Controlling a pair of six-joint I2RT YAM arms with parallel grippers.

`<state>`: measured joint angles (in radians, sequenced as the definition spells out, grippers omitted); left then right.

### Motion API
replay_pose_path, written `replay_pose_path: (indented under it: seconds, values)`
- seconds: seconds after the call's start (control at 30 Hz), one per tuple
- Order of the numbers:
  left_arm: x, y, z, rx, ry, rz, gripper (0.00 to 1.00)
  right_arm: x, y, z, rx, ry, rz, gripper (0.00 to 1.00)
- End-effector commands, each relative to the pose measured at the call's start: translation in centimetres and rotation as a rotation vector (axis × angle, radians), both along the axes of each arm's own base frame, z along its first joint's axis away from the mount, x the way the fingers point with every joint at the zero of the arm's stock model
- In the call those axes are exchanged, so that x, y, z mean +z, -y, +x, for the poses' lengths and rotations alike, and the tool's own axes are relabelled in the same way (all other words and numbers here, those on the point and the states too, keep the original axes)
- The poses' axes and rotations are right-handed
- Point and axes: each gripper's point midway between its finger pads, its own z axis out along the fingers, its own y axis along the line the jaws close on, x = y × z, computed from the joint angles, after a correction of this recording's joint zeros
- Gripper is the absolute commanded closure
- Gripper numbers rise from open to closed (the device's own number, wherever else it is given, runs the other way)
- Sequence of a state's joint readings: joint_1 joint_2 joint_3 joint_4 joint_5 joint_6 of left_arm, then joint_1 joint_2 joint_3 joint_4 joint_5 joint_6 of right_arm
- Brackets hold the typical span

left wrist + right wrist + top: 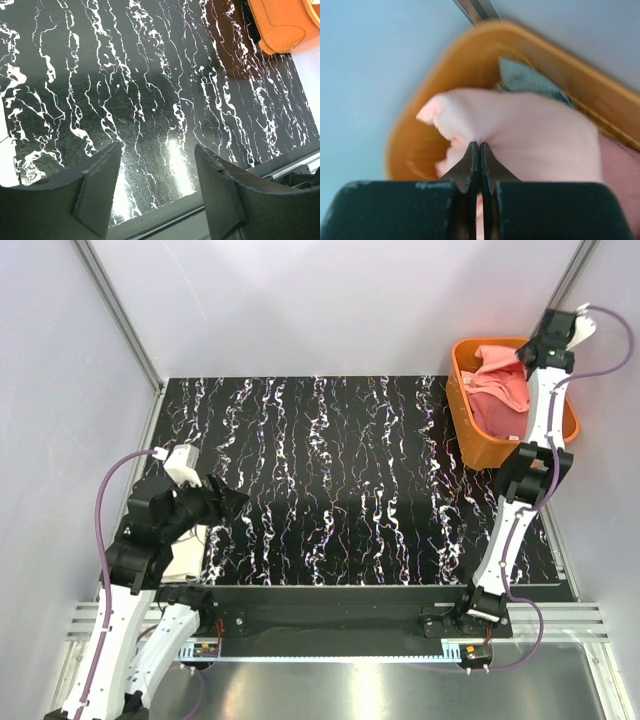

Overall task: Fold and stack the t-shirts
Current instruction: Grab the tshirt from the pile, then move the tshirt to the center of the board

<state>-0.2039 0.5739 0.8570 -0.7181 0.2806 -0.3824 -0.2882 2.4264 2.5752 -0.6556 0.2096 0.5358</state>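
Note:
A heap of t-shirts (498, 390) lies in the orange tub (472, 435) at the table's far right. My right gripper (479, 146) reaches into the tub and is shut on a fold of the salmon-pink t-shirt (525, 135), pinching the cloth at its fingertips. Behind it shows a grey t-shirt (530, 80), and a deeper pink one (620, 170) lies at the right. My left gripper (157, 150) hangs open over the near left of the black marbled table (330, 470), with nothing between its fingers. A pale folded cloth (186, 555) lies under the left arm.
The tub (280, 25) stands against the right wall. Grey walls close the table in at the back and both sides. A metal rail (330, 625) runs along the near edge by the arm bases.

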Motion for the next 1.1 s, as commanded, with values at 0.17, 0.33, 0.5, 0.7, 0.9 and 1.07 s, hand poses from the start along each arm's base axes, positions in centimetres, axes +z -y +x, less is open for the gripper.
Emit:
replay_pose_path:
  seconds: [0.17, 0.33, 0.5, 0.7, 0.9, 1.07]
  values:
    - [3.0, 0.7, 0.0, 0.009, 0.031, -0.087, 0.24, 30.3, -5.3, -9.3, 0.011, 0.627, -0.005, 1.0]
    - [5.0, 1.2, -0.4, 0.013, 0.037, -0.149, 0.22, 38.3, -12.7, -14.2, 0.228, 0.828, 0.128, 1.0]
    - [6.9, 2.3, -0.7, -0.005, -0.005, -0.246, 0.23, 39.2, -21.2, -18.8, 0.459, 0.802, 0.277, 1.0]
    - [8.5, 3.3, -1.5, -0.03, -0.044, -0.336, 0.26, 27.0, -30.8, -23.7, 0.665, 0.528, 0.455, 1.0]
    - [6.2, 3.8, -2.2, -0.041, -0.122, -0.367, 0.32, 6.8, -36.3, -30.1, 0.728, 0.097, 0.64, 0.99]
    - [2.5, 4.7, -2.5, -0.05, -0.211, -0.331, 0.34, -2.5, -38.9, -35.8, 0.816, -0.187, 0.695, 0.41]
